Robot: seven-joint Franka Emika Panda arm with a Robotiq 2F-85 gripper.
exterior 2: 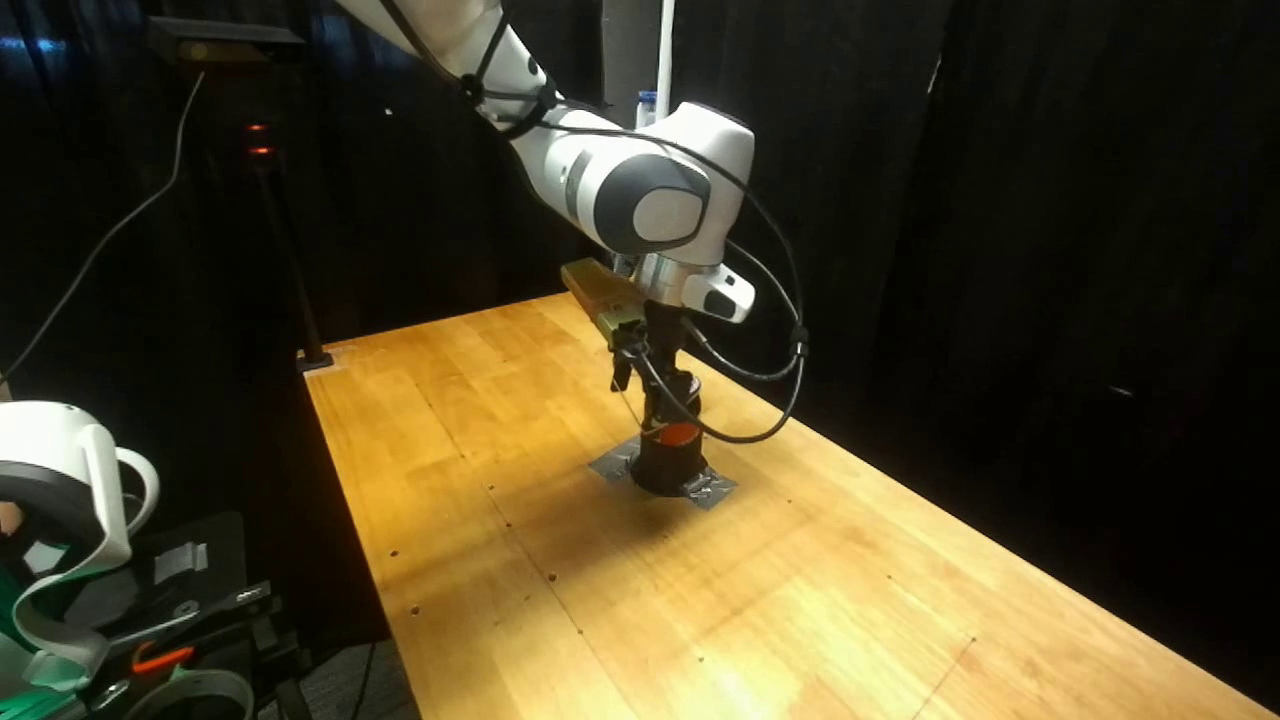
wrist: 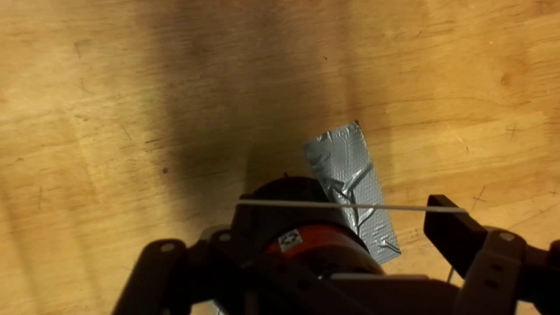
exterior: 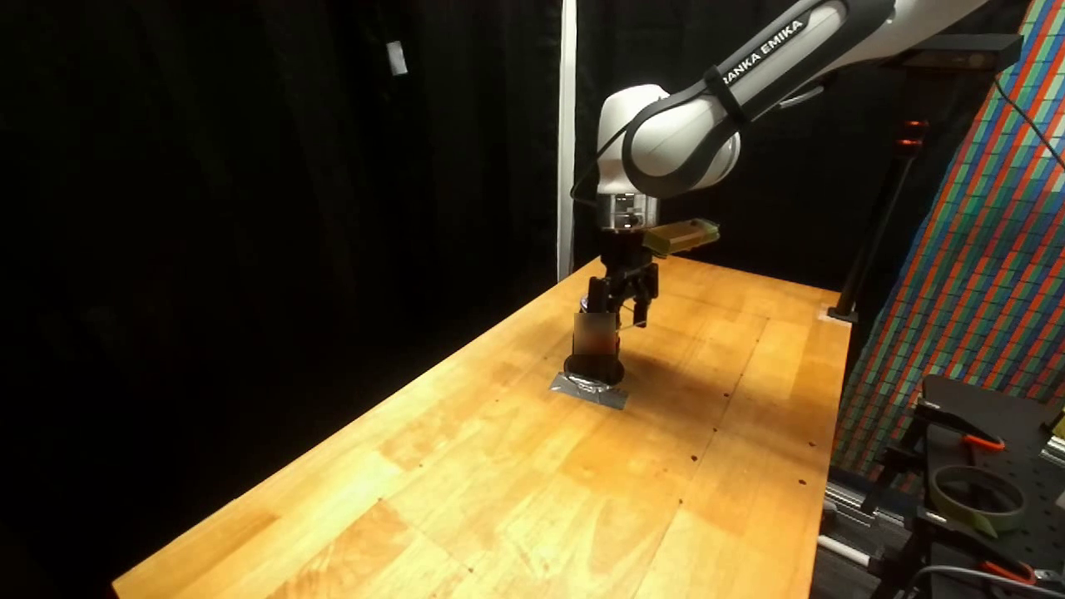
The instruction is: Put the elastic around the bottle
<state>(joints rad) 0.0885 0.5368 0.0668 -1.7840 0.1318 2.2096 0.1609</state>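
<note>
Bottle (wrist: pixel 326 243): upright in the exterior views, its long axis vertical, its lower part down inside a round black holder (exterior 2: pixel 668 470).
Bottle's side: reddish-orange, seen from above in the wrist view, with a small white printed patch; the upper end is mostly hidden by the gripper.
Holder's place: on the wood, nearer the long table edge that runs along the curtain; grey tape (wrist: pixel 353 188) goes from its foot onto the tabletop.
Table (exterior: pixel 516 499): golden-brown wood in joined blocks, marked with small dark holes and a few scratched crosses; soft shadow falls beside the holder.
Room: black curtain (exterior: pixel 291 208) all round, a white pole (exterior: pixel 567 125) rising behind the table, a coloured checked sheet (exterior: pixel 982 266) hanging to one side, and below it a dark side stand (exterior: pixel 1027 433) bearing a roll of tape (exterior: pixel 1003 520) and orange-ended tools (exterior: pixel 984 443).
Arm (exterior: pixel 632 133): white, reaching in from above, its wrist over the holder's area.
Gripper (wrist: pixel 343 204): pointing down, fingers spread wide; one is just beside the bottle, the other well apart from it over bare wood. Whether a finger touches the bottle, I cannot tell.
Elastic (wrist: pixel 402 207): thin pale band, held taut between the two fingertips; in the wrist view it crosses in front of the holder and the tape. Whether it passes around the bottle or only beside it, I cannot tell.
</note>
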